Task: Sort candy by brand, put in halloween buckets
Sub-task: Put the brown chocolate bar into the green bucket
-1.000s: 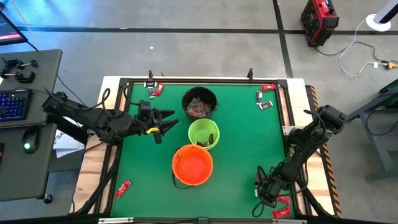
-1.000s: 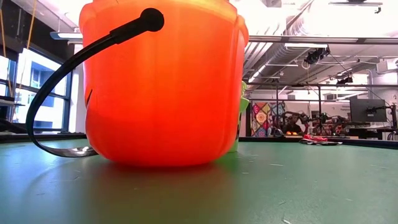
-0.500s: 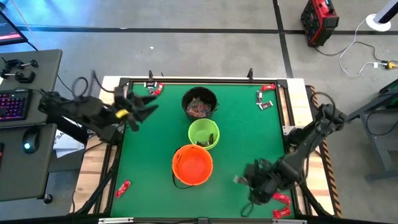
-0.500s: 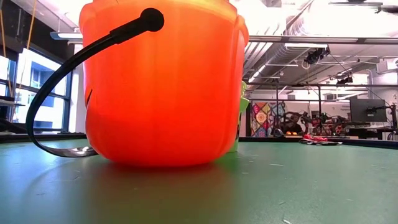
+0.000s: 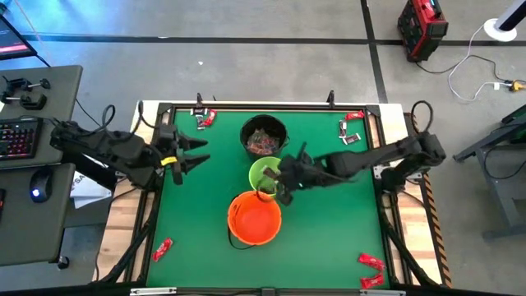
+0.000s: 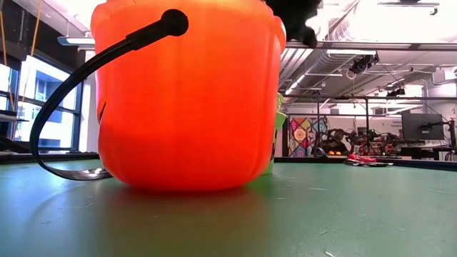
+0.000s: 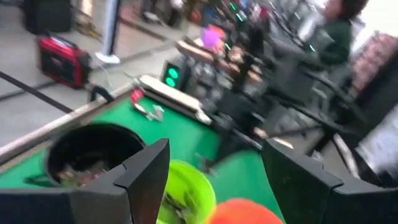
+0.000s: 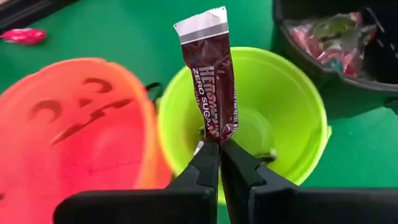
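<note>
Over the lime green bucket [image 5: 269, 176]: the right end effector [image 5: 281, 182] is clenched on a brown candy bar [image 8: 208, 74].
Bar axis: upright, pointing to 12 o'clock above the fingertips [image 8: 208, 163].
Drop target: the bucket is judged directly below; the orange bucket [image 5: 254, 218] sits at 7 o'clock.
Left end effector [image 5: 191, 153]: released, empty, well apart at 9 o'clock.

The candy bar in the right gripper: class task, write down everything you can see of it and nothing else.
The candy bar is a slim stick in a glossy dark brown wrapper with a silvery crimped end and pale lettering down its length reading "ZERO SUGAR" under a brand name. It stands nearly upright, tilted slightly, pinched at its lower end by the shut right gripper. It is held over the lime green bucket, beside the orange bucket. Nothing but the fingers touches it.
</note>
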Robot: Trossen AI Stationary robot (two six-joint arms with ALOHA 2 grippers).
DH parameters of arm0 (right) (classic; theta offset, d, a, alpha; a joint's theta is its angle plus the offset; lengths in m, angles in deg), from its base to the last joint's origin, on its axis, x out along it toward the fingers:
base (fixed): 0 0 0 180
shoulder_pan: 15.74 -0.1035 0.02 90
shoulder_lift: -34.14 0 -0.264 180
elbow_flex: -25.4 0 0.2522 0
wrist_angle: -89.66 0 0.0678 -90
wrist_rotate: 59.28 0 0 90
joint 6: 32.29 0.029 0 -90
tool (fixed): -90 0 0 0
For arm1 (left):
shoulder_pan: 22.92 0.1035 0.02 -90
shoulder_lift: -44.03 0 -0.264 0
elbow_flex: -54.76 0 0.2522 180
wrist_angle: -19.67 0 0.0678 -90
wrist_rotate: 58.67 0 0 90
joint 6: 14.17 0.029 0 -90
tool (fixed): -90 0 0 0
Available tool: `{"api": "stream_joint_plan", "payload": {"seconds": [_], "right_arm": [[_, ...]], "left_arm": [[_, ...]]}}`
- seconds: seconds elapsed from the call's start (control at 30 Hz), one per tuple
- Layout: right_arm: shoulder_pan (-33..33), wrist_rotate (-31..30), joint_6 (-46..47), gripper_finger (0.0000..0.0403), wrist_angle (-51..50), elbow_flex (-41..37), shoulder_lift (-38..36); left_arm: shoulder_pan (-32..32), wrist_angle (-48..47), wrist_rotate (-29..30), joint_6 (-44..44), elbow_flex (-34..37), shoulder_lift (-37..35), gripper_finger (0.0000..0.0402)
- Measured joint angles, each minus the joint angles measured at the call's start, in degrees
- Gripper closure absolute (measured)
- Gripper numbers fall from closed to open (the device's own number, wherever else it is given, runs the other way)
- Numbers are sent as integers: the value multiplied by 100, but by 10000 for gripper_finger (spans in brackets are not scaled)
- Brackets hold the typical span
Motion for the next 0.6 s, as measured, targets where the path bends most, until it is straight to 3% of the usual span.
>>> {"api": "stream_joint_plan", "payload": {"seconds": [0.13,0.27,0.5,0.6], "right_arm": [[422,731,-318,402,48,-2,235],[605,1021,-279,377,91,-2,422],[798,1278,-649,243,240,6,417],[941,1694,-995,190,-90,300,408]], "left_arm": [[-2,-200,-370,-75,0,60,156],[0,-196,-381,-74,0,58,156],[2,-188,23,78,0,90,156],[110,-5,123,112,0,192,156]]}}
